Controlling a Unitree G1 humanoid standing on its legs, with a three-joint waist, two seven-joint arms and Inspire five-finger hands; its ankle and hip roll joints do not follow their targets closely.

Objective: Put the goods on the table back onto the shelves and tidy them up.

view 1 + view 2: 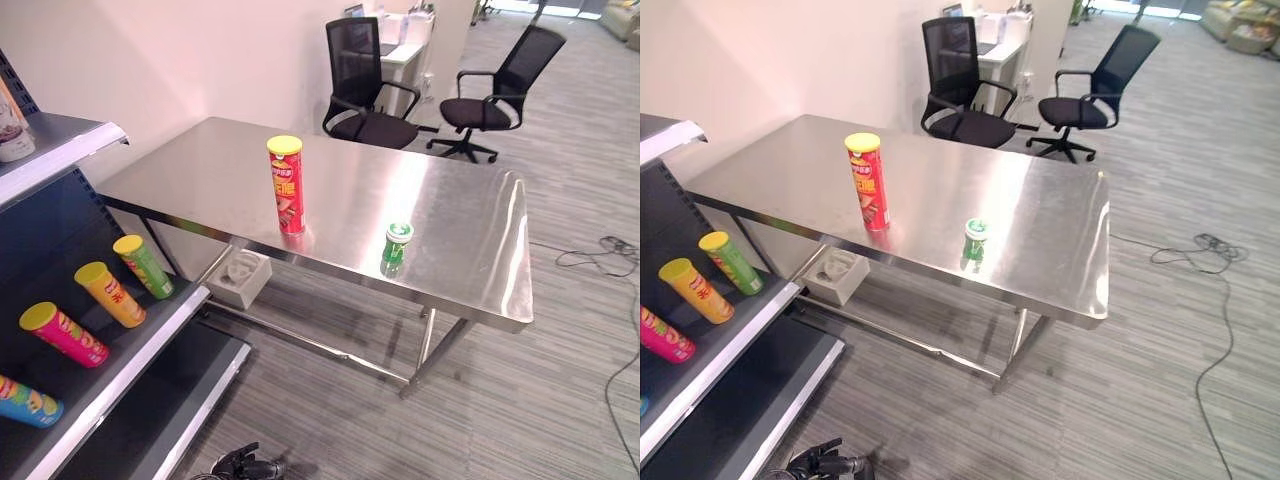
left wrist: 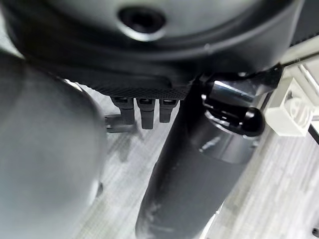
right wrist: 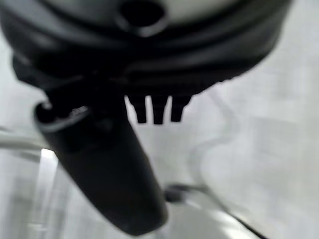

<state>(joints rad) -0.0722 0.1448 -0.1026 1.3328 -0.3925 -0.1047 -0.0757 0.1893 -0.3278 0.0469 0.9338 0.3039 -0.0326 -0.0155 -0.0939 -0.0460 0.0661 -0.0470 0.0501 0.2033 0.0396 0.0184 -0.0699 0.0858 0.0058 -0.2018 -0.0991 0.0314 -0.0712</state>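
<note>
A steel table (image 1: 200, 170) was seen beside a set of shelves (image 1: 130, 370). Two goods were left on the table: a tall red tube with a yellow lid (image 1: 286, 185), standing upright near the front edge, and a small green can (image 1: 397, 243), also upright, near the same edge and apart from the tube. Four tubes were already standing on the shelf: a green one (image 1: 143, 265), an orange one (image 1: 110, 293), a pink one (image 1: 64, 334) and a blue one (image 1: 25, 400). The left hand (image 2: 142, 112) and the right hand (image 3: 157, 112) were shown close up, hanging low over the floor, fingers straight and relaxed, nothing held. No approach to the table was judged to have begun. The red tube, being tall and narrow, could be tipped by a glancing touch and rolled off the nearby edge. The can could be pushed off likewise. Tubes standing upright on the shelf could tip if nudged.
</note>
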